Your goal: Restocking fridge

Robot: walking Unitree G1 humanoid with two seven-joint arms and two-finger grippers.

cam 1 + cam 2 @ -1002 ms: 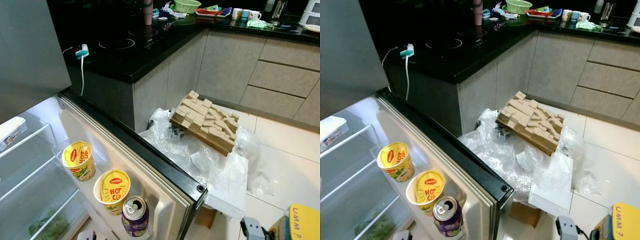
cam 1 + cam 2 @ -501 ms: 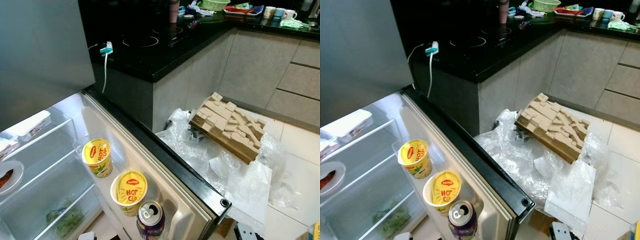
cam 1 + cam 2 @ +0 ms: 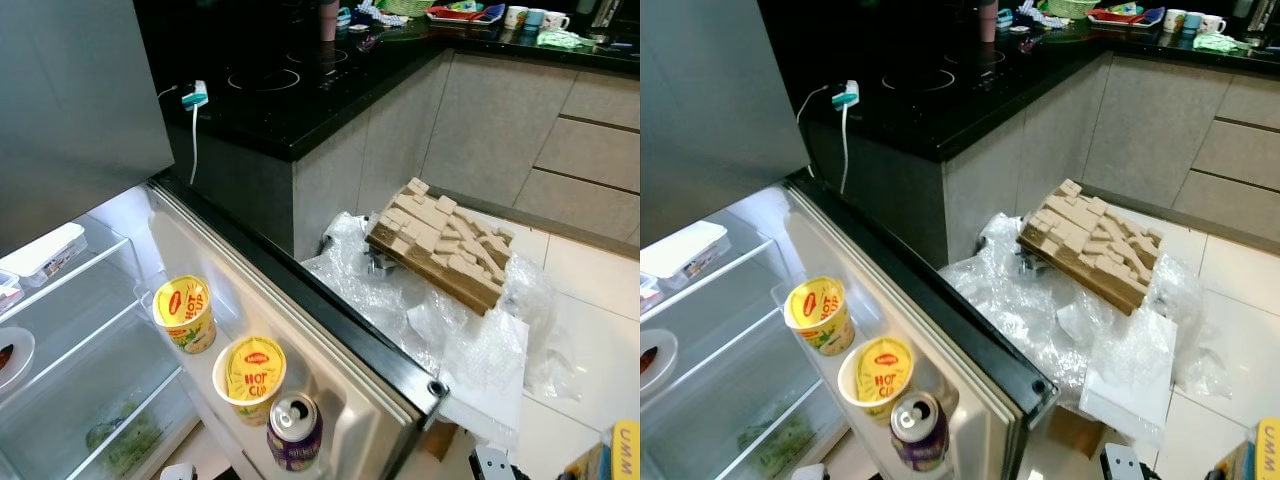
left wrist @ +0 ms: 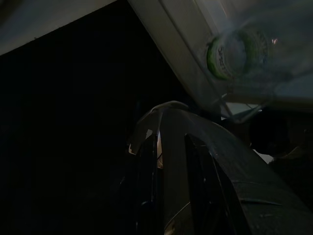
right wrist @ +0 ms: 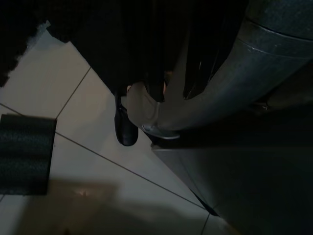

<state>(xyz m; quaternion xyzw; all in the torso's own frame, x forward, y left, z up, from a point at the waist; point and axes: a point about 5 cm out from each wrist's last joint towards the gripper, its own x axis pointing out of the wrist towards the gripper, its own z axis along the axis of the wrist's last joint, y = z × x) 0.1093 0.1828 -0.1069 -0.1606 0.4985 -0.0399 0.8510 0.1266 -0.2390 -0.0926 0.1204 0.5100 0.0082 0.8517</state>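
1. Fridge interior [image 3: 70, 340], lower left of the frame: the door stands open, with glass shelves, a white lidded box [image 3: 42, 250] on the upper shelf, the edge of a plate [image 3: 12, 355] at far left and greens [image 3: 125, 440] in the bottom drawer. Judged: this is an approach step, so square yourself to the opening before you reach.

2. Fridge door [image 3: 300, 330], running diagonally from left centre to lower right. Its shelf holds two yellow noodle cups [image 3: 185, 312] [image 3: 250, 375] and a purple drink can [image 3: 294, 430], upright in a row, each just beside the next. Free shelf space looks short; plan placements on the inner shelves.

3. Floor clutter, centre right: bubble wrap [image 3: 440, 330] with a cardboard block panel [image 3: 440, 250] lying on it. Keep your feet away from it.

4. Left gripper [image 4: 166, 196], dark wrist view: the black fingers sit close together, with something grey and rounded visible between them. It hangs low, near a green-labelled bottle [image 4: 234, 51].

5. Right gripper: in its dim wrist view I cannot tell the finger state; floor tiles [image 5: 63, 98] lie below.
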